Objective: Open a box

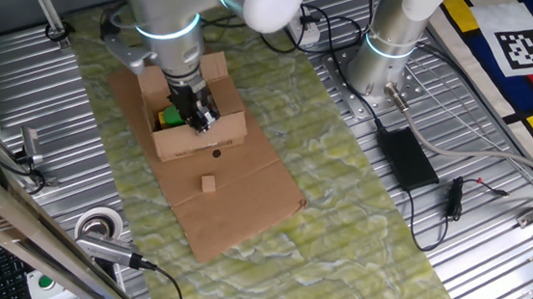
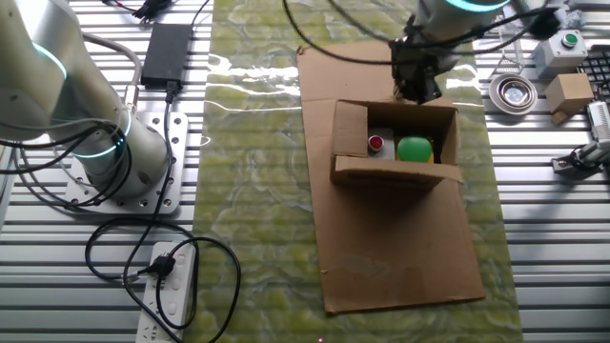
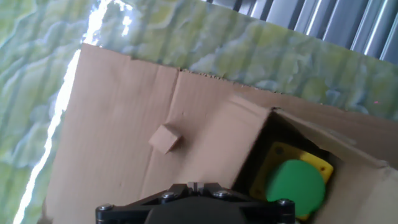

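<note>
The box (image 1: 199, 142) is a small brown carton with a dark dot just in front of it, standing on a large flat cardboard sheet (image 1: 233, 205). Its top is open: in the other fixed view (image 2: 396, 173) flaps fold outward and a green-and-yellow object (image 2: 415, 150) and a red button (image 2: 376, 144) show inside. My gripper (image 1: 201, 120) is at the rim of the near side, at the far wall in the other fixed view (image 2: 416, 93). In the hand view the gripper (image 3: 194, 186) is shut, beside the box's flap (image 3: 249, 137).
A small cardboard cube (image 1: 208, 184) lies on the sheet in front of the box. A tape roll (image 1: 97, 224), a black power adapter (image 1: 406, 157) with cables, and the arm's base (image 1: 386, 53) stand around the green mat. A small carton (image 2: 570, 93) sits at the side.
</note>
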Controlling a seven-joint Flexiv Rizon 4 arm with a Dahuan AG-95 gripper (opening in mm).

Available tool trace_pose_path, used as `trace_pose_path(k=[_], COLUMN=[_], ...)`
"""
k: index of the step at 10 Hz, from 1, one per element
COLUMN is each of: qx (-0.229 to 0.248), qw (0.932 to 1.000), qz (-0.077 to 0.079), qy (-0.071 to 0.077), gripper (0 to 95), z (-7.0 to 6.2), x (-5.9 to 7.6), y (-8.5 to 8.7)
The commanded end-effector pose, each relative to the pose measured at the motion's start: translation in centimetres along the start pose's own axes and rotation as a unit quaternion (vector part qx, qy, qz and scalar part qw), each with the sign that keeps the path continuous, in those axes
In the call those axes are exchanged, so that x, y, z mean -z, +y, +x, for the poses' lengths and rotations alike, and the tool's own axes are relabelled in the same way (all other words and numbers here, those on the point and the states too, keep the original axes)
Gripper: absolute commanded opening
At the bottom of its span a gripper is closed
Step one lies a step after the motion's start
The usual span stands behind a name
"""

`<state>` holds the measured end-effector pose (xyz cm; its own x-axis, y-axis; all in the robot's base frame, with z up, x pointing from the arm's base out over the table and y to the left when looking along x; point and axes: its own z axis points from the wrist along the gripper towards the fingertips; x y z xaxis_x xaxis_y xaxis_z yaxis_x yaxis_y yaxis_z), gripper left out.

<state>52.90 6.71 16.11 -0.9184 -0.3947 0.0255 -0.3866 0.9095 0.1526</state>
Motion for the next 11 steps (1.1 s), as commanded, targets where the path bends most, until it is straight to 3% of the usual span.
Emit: trace_pose_path(k=[1, 4, 6, 11], qx=[0.031, 0.059, 0.075, 0.074], qw=[0.9995, 0.998, 0.9968, 0.9966], qz=[-0.001, 0.011, 0.017, 0.011], qy=[0.008, 0.018, 0.021, 0.033], gripper=[0.0, 0.0, 0.0, 0.0], z=[0.8, 1.5, 1.7, 3.1], x=[2.0, 1.8, 0.2, -2.2], y=[-0.4, -1.9, -3.2, -4.5])
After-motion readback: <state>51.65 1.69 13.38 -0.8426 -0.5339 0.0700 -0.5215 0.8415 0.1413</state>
